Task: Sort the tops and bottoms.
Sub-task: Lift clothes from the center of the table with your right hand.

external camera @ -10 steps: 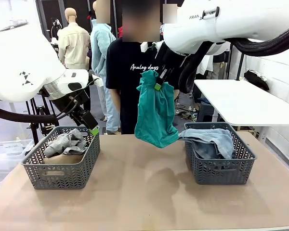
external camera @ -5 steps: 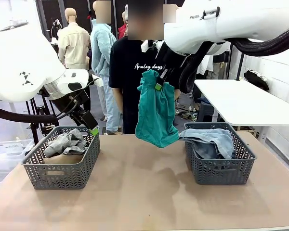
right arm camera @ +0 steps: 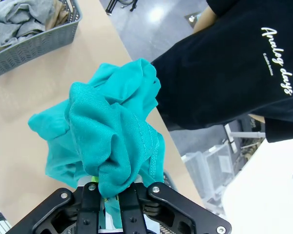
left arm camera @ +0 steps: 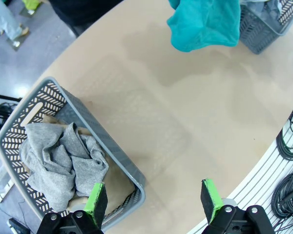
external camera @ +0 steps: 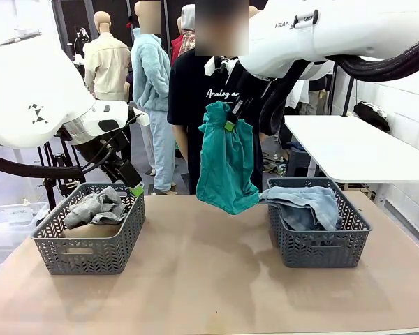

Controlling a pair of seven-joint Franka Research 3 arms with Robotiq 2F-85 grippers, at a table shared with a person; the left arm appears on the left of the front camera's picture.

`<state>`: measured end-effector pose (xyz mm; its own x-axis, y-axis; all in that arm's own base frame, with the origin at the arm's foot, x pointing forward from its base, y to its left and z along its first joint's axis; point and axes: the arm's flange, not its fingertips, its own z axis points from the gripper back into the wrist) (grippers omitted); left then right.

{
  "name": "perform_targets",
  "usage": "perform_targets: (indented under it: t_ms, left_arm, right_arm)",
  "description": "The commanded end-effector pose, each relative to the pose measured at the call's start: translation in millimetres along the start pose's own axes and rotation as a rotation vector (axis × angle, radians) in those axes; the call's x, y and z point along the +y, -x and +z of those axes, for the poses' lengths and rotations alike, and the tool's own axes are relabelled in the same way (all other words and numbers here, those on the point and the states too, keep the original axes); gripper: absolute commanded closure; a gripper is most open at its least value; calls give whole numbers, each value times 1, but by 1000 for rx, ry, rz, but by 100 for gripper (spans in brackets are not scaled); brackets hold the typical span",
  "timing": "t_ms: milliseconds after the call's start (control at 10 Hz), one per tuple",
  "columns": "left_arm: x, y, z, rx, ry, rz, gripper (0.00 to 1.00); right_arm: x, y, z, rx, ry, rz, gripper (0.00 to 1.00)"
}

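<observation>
A teal-green tee [external camera: 227, 164] hangs in a bunch above the table's middle, with my right gripper [external camera: 232, 118] shut on its top. In the right wrist view the teal tee [right arm camera: 107, 131] bulges up from between the closed fingers of the right gripper [right arm camera: 112, 192]. A heather-grey tee [external camera: 96, 207] lies on a tan garment [external camera: 91, 229] in the left basket [external camera: 91, 251]. The light blue denim bottoms [external camera: 304, 202] are draped in the right basket [external camera: 320, 248]. My left gripper [external camera: 134, 187] hovers open over the left basket's back right corner. Its wrist view shows the left gripper [left arm camera: 154, 197] holding nothing, above the grey tee [left arm camera: 63, 163].
A person in a black tee [right arm camera: 234, 63] stands at the far side, just behind the hanging teal tee. The tan tabletop [external camera: 202, 279] between the two baskets is bare. A white table [external camera: 342, 143] stands at the back right. Cables [left arm camera: 288, 146] hang beyond the table's near edge.
The person behind the table has shifted to the right. Both arms and the hanging teal tee have stayed where they were.
</observation>
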<state>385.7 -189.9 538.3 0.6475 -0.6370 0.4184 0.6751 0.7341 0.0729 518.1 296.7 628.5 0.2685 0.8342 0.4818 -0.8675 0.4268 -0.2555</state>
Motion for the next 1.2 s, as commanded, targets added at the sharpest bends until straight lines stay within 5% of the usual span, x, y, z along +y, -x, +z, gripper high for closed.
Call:
perform_targets:
  t_ms: [0, 1100]
  left_arm:
    - [2, 1, 0, 1, 7, -1, 0]
    - [2, 1, 0, 1, 7, -1, 0]
  right_arm:
    - [-2, -2, 1, 1, -4, -2, 100]
    - [-2, -2, 1, 1, -4, -2, 100]
